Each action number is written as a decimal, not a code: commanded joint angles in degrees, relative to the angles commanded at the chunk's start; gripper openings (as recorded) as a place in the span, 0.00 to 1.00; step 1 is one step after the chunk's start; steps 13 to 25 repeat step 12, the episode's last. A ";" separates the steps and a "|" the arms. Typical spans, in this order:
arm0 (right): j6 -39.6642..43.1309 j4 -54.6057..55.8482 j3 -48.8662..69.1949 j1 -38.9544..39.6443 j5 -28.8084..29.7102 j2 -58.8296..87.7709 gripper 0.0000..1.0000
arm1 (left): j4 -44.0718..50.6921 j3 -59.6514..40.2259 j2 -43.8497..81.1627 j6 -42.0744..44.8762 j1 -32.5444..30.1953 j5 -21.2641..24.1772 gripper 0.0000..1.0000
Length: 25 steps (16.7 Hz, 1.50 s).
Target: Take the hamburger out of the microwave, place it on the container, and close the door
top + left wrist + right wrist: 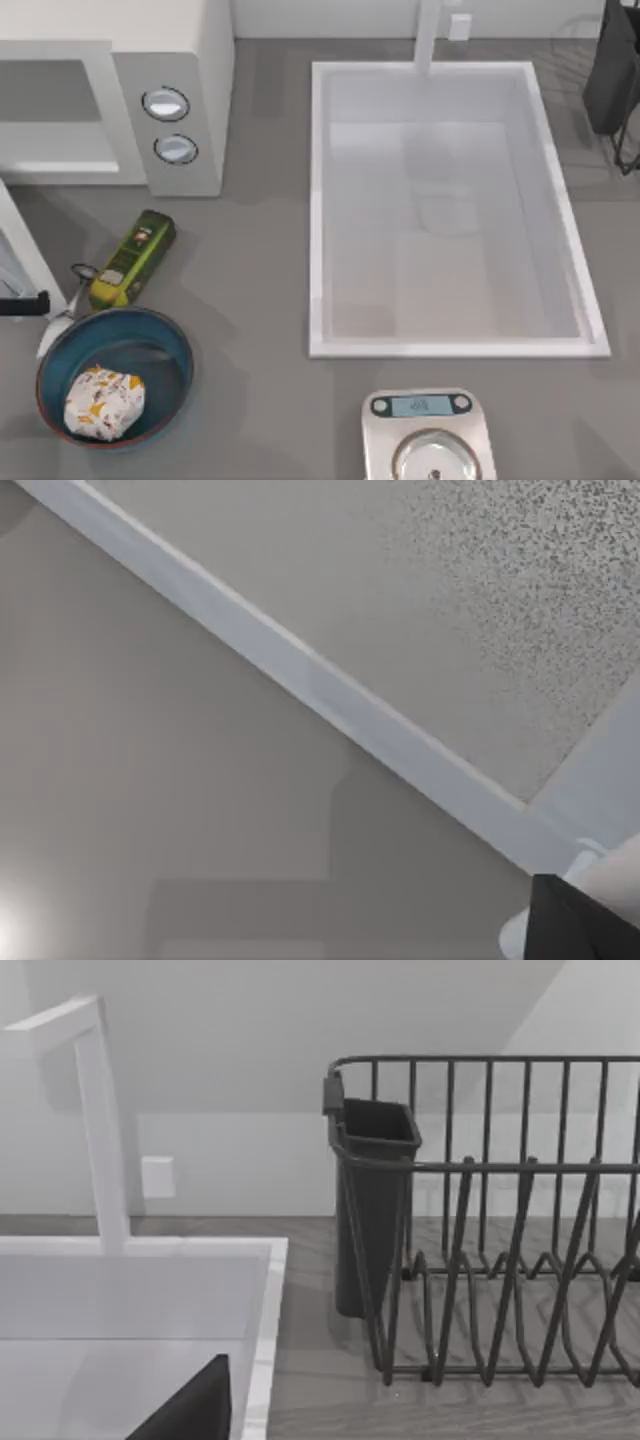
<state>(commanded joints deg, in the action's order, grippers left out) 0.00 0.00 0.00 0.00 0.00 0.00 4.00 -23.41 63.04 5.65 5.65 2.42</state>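
Grey counter (260, 260) carries everything. Whether either arm's jaws are spread I cannot tell. Near-left, the hamburger (103, 402) already lies in the container (178, 350); the door (22, 250) stands open beside the microwave (190, 60), probably waiting to be pushed shut.

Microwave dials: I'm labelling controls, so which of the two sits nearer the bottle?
The lower dial, closer to the bottle; the other dial sits above it.

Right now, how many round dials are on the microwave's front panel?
2. Both sit on the grey panel of the microwave at the top view's upper left: one dial nearer the back wall, the other dial just in front of it, toward the bottle.
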 joint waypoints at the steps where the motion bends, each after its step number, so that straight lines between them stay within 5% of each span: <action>1: 0.00 0.00 0.00 0.00 0.00 0.00 1.00 | -0.83 -1.29 1.98 -0.10 -0.19 -0.12 0.00; 10: 0.00 0.00 0.00 0.00 0.00 0.00 1.00 | -10.23 -14.90 25.70 -1.39 -2.48 -1.57 0.00; 25: 0.00 0.00 0.00 0.00 0.00 0.00 1.00 | -10.56 -15.35 26.27 -1.44 -2.56 -1.63 0.00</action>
